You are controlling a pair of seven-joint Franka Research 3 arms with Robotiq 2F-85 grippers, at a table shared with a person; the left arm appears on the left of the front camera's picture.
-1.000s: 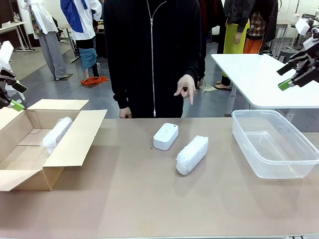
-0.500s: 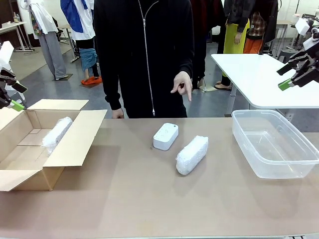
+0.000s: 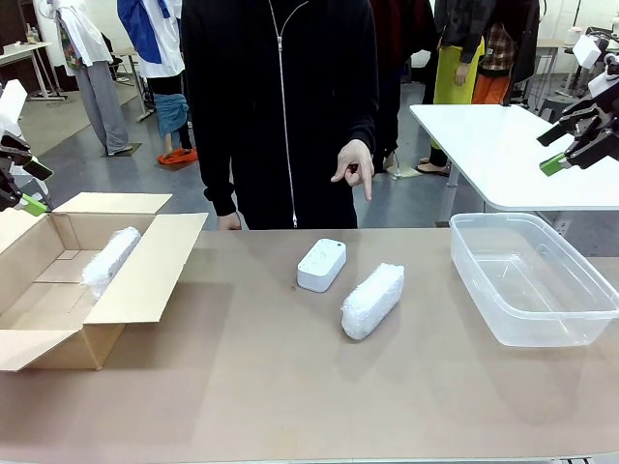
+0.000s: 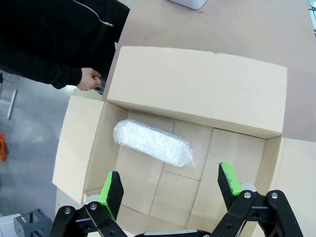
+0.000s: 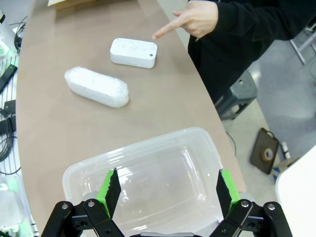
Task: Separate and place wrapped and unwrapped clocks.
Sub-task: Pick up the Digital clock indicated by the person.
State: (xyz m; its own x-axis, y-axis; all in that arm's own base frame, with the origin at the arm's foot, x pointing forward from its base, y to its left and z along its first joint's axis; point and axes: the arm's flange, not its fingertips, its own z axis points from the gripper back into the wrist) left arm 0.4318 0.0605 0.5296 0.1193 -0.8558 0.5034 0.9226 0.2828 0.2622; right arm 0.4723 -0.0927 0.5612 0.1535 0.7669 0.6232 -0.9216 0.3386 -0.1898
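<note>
Front view: a brown bench (image 3: 290,387) carries an open cardboard box (image 3: 145,271) at the left and a clear plastic tub (image 3: 466,253) at the right. One wrapped clock (image 3: 109,259) lies inside the box. The bare clock (image 3: 321,264) sits near the middle of the bench, and the second wrapped clock (image 3: 373,300) lies just beside it, on the tub's side. A person stands at the far edge, and their hand (image 3: 353,166) points a finger down above the bare clock. The left pincer (image 3: 37,187) hangs over the box's far left corner, and the right pincer (image 3: 553,149) is raised beyond the tub; both have their fingers apart.

Left wrist view: the left pincer (image 4: 170,183) gapes wide and empty above the box, the wrapped clock (image 4: 153,143) lying on the box floor below it.

Right wrist view: the right pincer (image 5: 165,190) is spread wide and holds nothing above the tub (image 5: 148,142). Farther off lie the second wrapped clock (image 5: 97,87) and the bare clock (image 5: 133,52), with the pointing hand (image 5: 195,19) near the latter.
</note>
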